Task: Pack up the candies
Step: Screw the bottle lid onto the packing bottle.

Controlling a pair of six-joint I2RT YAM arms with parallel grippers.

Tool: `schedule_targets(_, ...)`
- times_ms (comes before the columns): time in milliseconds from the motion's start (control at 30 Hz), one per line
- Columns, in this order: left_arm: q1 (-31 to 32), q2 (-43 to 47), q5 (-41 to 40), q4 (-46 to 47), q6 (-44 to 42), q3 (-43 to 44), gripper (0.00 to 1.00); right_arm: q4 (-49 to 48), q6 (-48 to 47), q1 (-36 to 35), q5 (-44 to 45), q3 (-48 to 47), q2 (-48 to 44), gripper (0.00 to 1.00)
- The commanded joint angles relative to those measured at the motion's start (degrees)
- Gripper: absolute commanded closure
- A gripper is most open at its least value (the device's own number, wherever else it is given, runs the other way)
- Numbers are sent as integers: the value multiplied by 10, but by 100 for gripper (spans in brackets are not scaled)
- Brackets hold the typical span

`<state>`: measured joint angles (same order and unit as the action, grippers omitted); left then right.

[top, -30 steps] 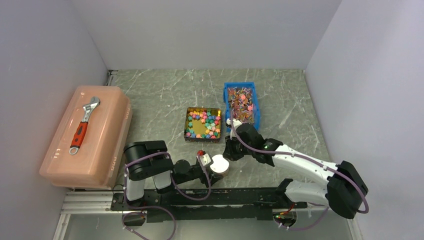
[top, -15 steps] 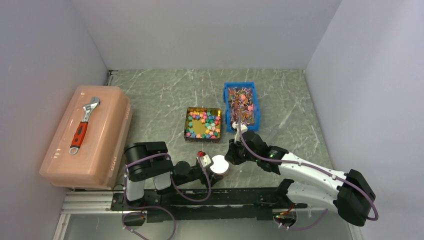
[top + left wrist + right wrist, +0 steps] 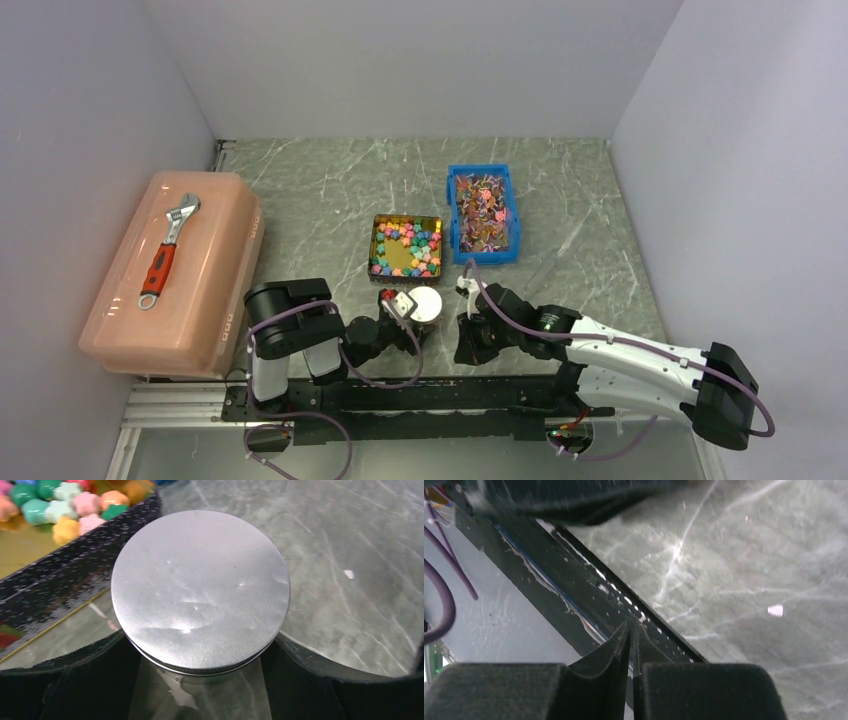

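Note:
The candies (image 3: 408, 246) are small pastel lumps lying in a square gold-lined tin (image 3: 377, 222) at mid-table; in the left wrist view the candies (image 3: 65, 505) show past the tin's dark wall (image 3: 75, 565). A round jar with a silver lid (image 3: 426, 303) stands just in front of the tin. My left gripper (image 3: 413, 312) is shut on the jar, and the lid (image 3: 200, 580) fills the left wrist view with a finger at each side. My right gripper (image 3: 467, 348) is shut and holds nothing, low to the right of the jar; its fingertips (image 3: 624, 635) are pressed together over the front rail.
A blue bin (image 3: 506, 180) of mixed coloured pieces stands right of the tin. A large salmon plastic box (image 3: 210, 260) with a red-handled wrench (image 3: 165, 250) on top is at the left. A black rail (image 3: 400, 400) runs along the near edge. Walls close in three sides.
My left gripper has carried the jar away from the near edge toward the tin. My right arm has drawn back from beside the blue bin to the near edge.

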<state>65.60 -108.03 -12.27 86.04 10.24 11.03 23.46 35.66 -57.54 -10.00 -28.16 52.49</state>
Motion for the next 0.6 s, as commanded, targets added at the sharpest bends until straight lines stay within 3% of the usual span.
schedule_targets(0, -6, 12, -67, 25, 9, 0, 77, 69, 15, -3, -38, -10, -19, 90)
schedule_targets(267, -6, 13, -49, 29, 14, -6, 77, 100, -10, -1, 75, -100, 34, 84)
schedule_targets(433, -6, 19, -24, 30, 16, -12, 78, 84, -31, 21, 140, -154, 77, 70)
schedule_targets(567, -6, 18, -1, 31, 17, -12, 80, 38, -59, 72, 125, -169, 94, 59)
